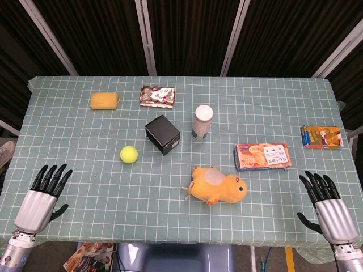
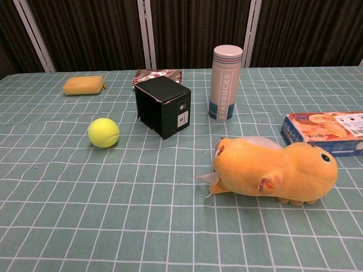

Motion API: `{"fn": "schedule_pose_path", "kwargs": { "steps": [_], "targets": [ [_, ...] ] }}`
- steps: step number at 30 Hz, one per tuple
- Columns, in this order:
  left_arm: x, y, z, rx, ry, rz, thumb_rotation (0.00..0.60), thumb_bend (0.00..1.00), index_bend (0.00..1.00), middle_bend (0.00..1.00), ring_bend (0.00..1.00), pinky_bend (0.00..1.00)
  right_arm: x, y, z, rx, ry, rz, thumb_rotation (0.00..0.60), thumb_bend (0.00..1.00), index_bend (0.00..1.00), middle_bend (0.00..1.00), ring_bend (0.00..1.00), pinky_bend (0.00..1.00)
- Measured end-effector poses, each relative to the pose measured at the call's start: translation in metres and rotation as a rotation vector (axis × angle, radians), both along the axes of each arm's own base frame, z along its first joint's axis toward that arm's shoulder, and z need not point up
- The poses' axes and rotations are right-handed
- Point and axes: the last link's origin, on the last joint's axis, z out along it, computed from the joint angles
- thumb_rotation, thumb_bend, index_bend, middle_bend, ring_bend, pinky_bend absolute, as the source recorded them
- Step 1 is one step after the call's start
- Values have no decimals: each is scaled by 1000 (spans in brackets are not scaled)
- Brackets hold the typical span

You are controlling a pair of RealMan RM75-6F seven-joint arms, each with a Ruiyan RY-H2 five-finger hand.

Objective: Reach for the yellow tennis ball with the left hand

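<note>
Head view: nearest the camera, the left hand (image 1: pixel 42 195) hovers over the near-left table edge, fingers spread and holding nothing; the right hand (image 1: pixel 326 203) hovers likewise over the near-right edge, fingers apart and empty. The yellow tennis ball (image 1: pixel 129 154) sits on the green checked tablecloth (image 1: pixel 85 136), well apart from the left hand, just left of a black box (image 1: pixel 163 135). An orange plush toy (image 1: pixel 218 185) lies near centre. A blue-and-orange snack box (image 1: pixel 263 156) and an orange packet (image 1: pixel 323 136) lie to the right; their print is too small to read. A yellow sponge (image 1: pixel 104 100) and a foil packet (image 1: pixel 157 95) lie at the far side. Chest view: the plush toy (image 2: pixel 275 170) is nearest; neither hand shows. The tennis ball (image 2: pixel 104 132) lies left of the black box (image 2: pixel 163 106), apart from it. A white tumbler (image 2: pixel 226 83) reads "STARBUCKS".
</note>
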Motion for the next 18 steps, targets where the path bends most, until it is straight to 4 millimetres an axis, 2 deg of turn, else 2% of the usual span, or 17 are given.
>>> {"fn": "schedule_pose_path", "kwargs": {
  "steps": [3,5,6,8,9,11,13,18],
  "targets": [
    [-1,-1,-2,-12,10,8,600,65,0,20,0,0,0,0,1,-4,-3,-1,600,263,0,0,0,0],
    [0,-3,-4,-31,23,18,600,69,15,114,4,47,0,0,2,-6,-1,-3,600,263,0,0,0,0],
    [2,-3,-5,-38,29,20,600,79,44,160,13,98,-1,0,2,-7,-1,-6,600,263,0,0,0,0],
    [7,0,-7,-43,54,8,600,161,197,297,86,336,0,-1,3,-6,-8,-8,600,263,0,0,0,0],
    [9,3,-8,-40,73,-4,600,207,255,347,125,412,0,-2,3,-7,-10,-5,600,263,0,0,0,0],
    [16,18,-9,-27,122,-41,600,346,375,468,224,538,1,-2,2,-5,-8,0,600,264,0,0,0,0],
    [22,34,-12,-29,154,-65,600,429,424,522,272,572,2,-2,2,-2,-12,3,600,264,0,0,0,0],
    [38,83,-25,-98,214,-88,600,530,498,601,343,638,4,-3,3,2,-27,17,600,263,0,0,0,0]
  ]
}}
